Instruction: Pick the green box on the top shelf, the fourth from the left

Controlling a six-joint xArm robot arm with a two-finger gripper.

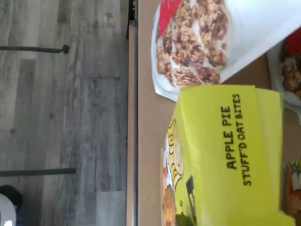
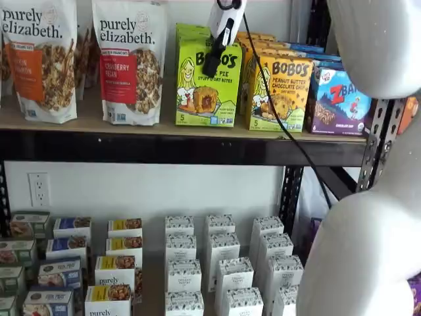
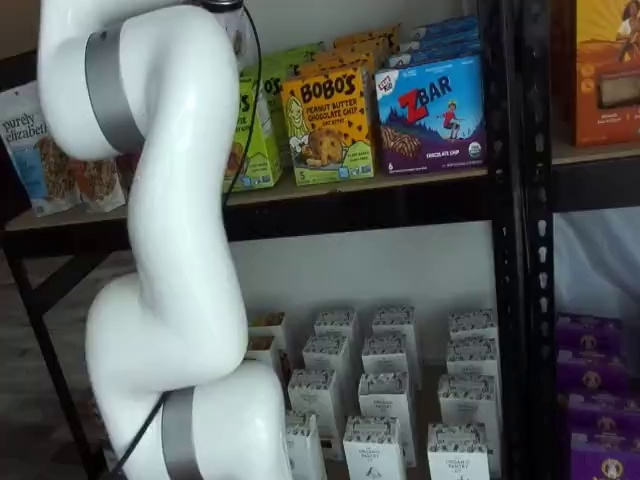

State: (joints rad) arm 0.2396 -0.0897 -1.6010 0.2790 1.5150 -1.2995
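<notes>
The green box stands upright on the top shelf, between a granola bag and a yellow-orange Bobo's box. The wrist view shows its top face reading "Apple Pie Stuff'd Oat Bites" on the tan board. My gripper hangs from the upper edge of a shelf view, its black fingers in front of the box's upper front. I see no gap between the fingers and nothing held. In a shelf view only a strip of the box shows beside my white arm, which hides the gripper.
Purely Elizabeth granola bags stand left of the green box. The Bobo's peanut butter box and a blue ZBar box stand right. A black upright bounds the shelf's right end. Small white boxes fill the lower level.
</notes>
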